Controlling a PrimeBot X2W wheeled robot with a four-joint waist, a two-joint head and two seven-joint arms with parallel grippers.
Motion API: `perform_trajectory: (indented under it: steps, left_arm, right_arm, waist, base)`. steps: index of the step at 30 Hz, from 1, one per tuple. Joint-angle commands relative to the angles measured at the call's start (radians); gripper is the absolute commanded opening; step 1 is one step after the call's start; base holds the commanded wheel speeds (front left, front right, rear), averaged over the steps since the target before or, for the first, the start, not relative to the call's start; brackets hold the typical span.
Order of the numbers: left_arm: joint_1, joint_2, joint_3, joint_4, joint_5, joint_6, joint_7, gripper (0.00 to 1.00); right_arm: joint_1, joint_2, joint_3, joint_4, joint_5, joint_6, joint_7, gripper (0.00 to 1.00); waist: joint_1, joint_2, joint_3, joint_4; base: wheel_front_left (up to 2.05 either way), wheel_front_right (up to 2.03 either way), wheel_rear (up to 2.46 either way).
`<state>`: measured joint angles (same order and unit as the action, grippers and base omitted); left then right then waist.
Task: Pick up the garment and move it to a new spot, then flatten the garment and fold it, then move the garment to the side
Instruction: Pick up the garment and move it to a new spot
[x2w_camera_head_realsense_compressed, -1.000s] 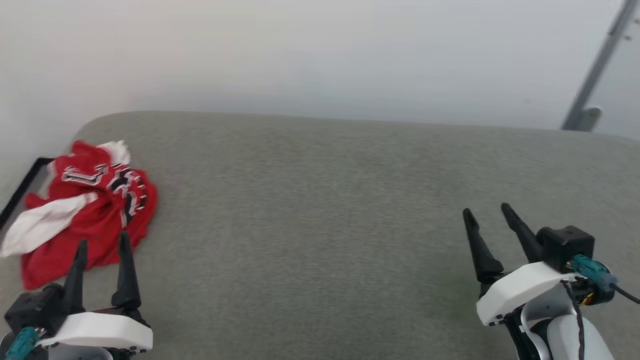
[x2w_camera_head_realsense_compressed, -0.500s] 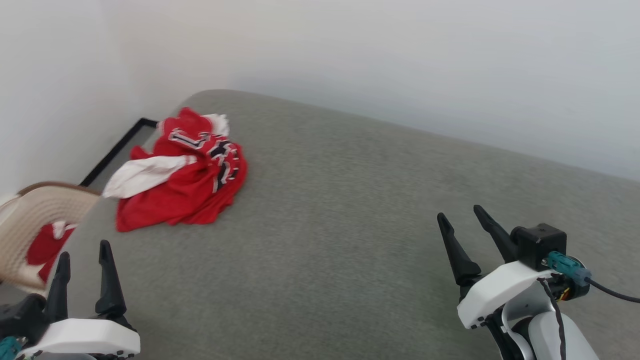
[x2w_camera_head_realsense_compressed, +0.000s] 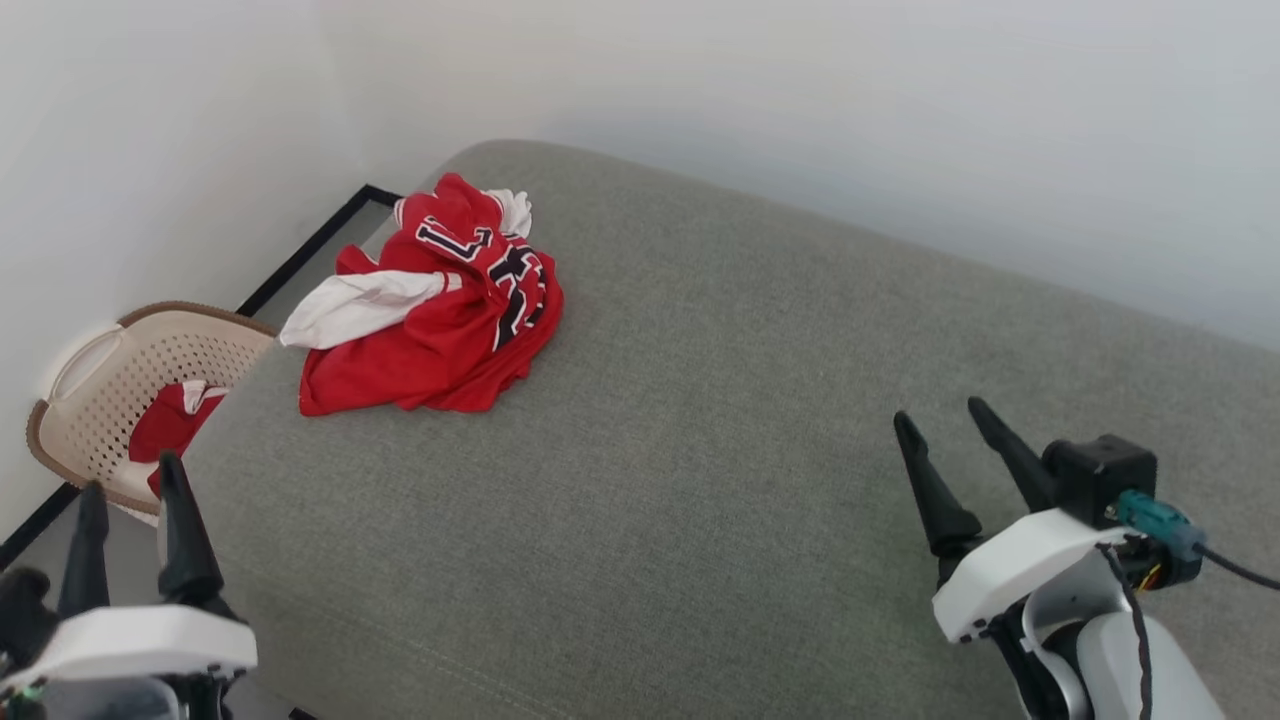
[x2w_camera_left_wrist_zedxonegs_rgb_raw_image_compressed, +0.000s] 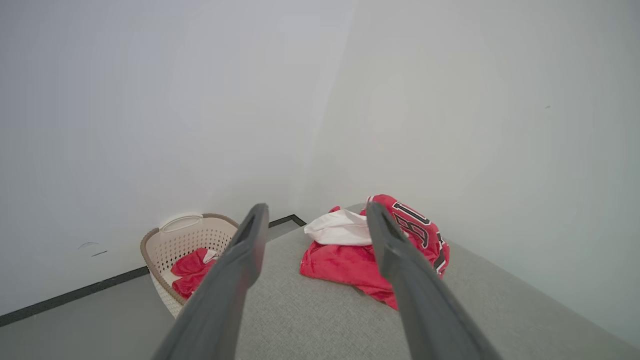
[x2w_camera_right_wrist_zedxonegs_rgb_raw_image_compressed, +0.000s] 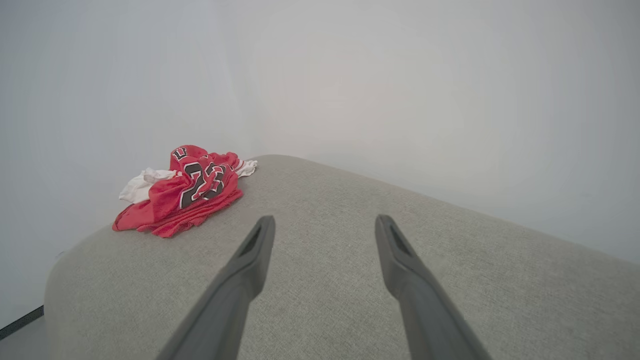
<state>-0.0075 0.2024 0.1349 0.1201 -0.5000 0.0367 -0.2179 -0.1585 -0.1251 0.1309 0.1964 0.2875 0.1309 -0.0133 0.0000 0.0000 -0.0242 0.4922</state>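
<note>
The garment (x2w_camera_head_realsense_compressed: 430, 320) lay crumpled at the far left corner of the cushion (x2w_camera_head_realsense_compressed: 700, 450), ahead of the left gripper (x2w_camera_head_realsense_compressed: 130, 478), the nearer one; the right gripper (x2w_camera_head_realsense_compressed: 940, 415) stood well apart. Both gaped, empty.

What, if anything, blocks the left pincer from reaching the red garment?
Probably nothing, so likely yes: the left pincer is open and empty, and bare grey cushion lies between it and the garment.

Plain white walls (x2w_camera_head_realsense_compressed: 800, 100) corner a grey fabric-covered surface (x2w_camera_head_realsense_compressed: 650, 450); a beige perforated plastic basket (x2w_camera_head_realsense_compressed: 110, 390) stands on grey floor (x2w_camera_left_wrist_zedxonegs_rgb_raw_image_compressed: 75, 335).
</note>
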Motion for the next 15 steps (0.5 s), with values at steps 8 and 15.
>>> perform_trajectory:
  steps: [8, 15]
  left_arm:
    - [-0.158, 0.015, -0.019, 0.086, -0.003, -0.020, -0.013, 1.00]
    - [-0.363, 0.061, -0.027, 0.251, -0.027, -0.072, -0.017, 1.00]
  right_arm:
    - [-0.046, -0.021, -0.022, -0.050, -0.025, 0.000, 0.034, 1.00]
    - [-0.097, -0.038, -0.025, -0.116, -0.052, 0.000, 0.075, 1.00]
  waist:
    - [0.0000, 0.0000, 0.092, -0.042]
    - [0.0000, 0.0000, 0.199, -0.095]
  base:
    - [0.00, 0.00, 0.00]
    - [0.00, 0.00, 0.00]
